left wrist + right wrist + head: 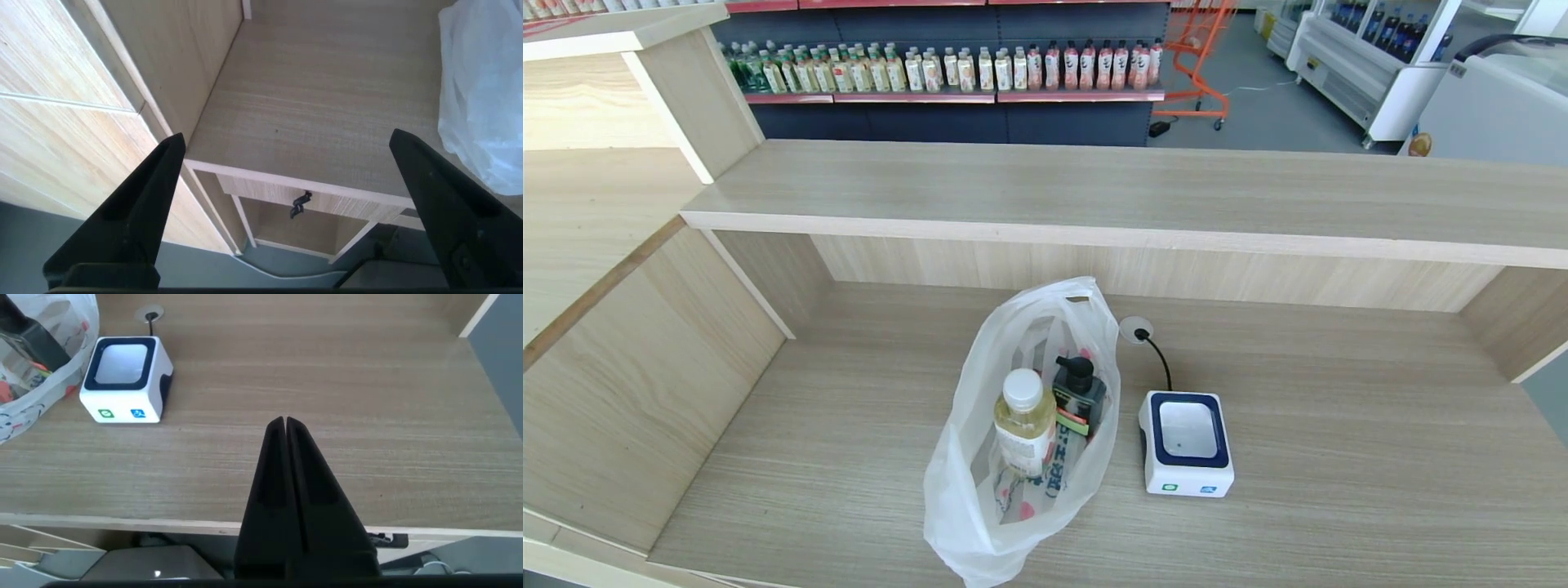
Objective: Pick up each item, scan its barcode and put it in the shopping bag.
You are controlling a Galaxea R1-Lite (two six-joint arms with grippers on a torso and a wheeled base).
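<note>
A white plastic shopping bag [980, 482] stands on the wooden counter, mouth open. Inside it are a yellow drink bottle [1023, 425] with a white cap and a dark pump bottle [1080, 390], with other packets beneath. Right of the bag sits the white and blue barcode scanner [1185, 441], also seen as the scanner [124, 379] beside the bag [41, 367]. My left gripper [286, 147] hangs open over the counter's front left edge, with the bag [482, 98] off to one side. My right gripper [284, 425] is shut on nothing above the counter's front edge, away from the scanner.
A black cable [1158, 351] runs from the scanner to a round port in the counter. A raised wooden ledge [1127, 192] backs the counter and side panels [645, 384] close it in. Store shelves with bottles [947, 69] stand beyond.
</note>
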